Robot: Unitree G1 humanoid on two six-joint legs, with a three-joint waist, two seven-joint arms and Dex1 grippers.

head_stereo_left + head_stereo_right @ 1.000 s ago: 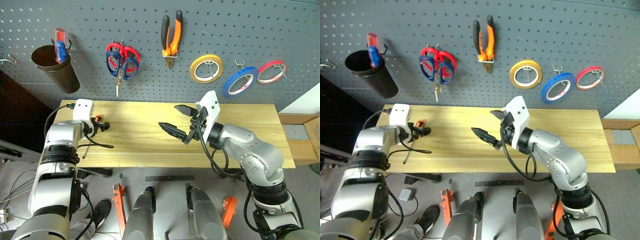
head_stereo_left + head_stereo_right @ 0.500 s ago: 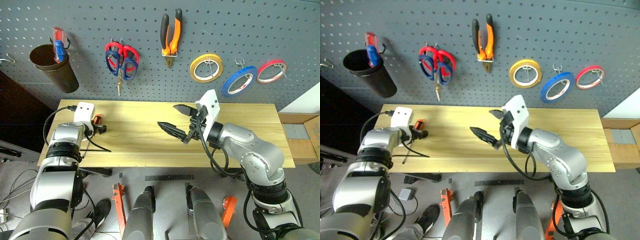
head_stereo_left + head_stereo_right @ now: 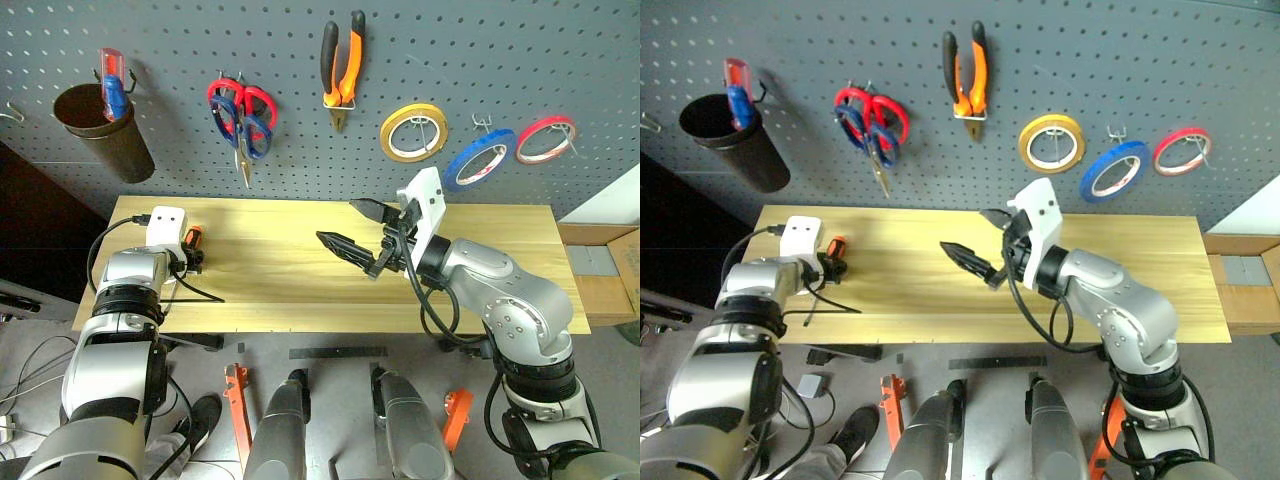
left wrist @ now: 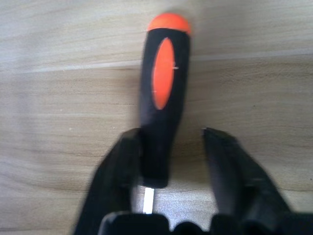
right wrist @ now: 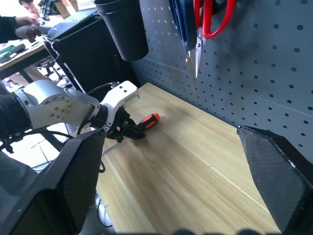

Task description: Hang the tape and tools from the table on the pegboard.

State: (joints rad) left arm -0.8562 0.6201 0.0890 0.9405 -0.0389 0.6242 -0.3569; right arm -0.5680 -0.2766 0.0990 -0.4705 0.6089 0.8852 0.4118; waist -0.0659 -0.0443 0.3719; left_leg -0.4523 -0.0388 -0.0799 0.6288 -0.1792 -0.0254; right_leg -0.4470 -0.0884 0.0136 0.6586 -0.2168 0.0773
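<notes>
The left claw (image 4: 168,161) is down on the near left part of the worktop (image 3: 290,290), its two black fingers narrowed around the slim screwdriver (image 4: 161,98). In the left wrist view one finger (image 4: 117,171) touches the lower end of the black-and-orange handle, while the other stands just apart from it, so a firm grip cannot be told. The screwdriver lies flat on the light wood, its orange cap pointing away from the claw towards the pegboard (image 3: 200,30).

Further in, over the middle of the worktop, the right claw (image 3: 362,228) hangs above the wood with its fingers spread wide and nothing between them.

Beyond the worktop the dark grey pegboard carries the rest. At the left a dark cup (image 3: 100,130) hangs with a red-and-blue handled tool (image 3: 115,85) standing in it. Next come two pairs of scissors on one spot, the red-handled scissors (image 3: 255,98) and the scissors with dark blue handles (image 3: 228,125), blades pointing down. The pliers (image 3: 341,68) with orange-and-black handles hang nose down right of them. Then follow three rings in a row: the yellow tape (image 3: 413,132), the blue tape (image 3: 480,160) and, at the far right, the red tape (image 3: 546,140), each on a metal hook.
</notes>
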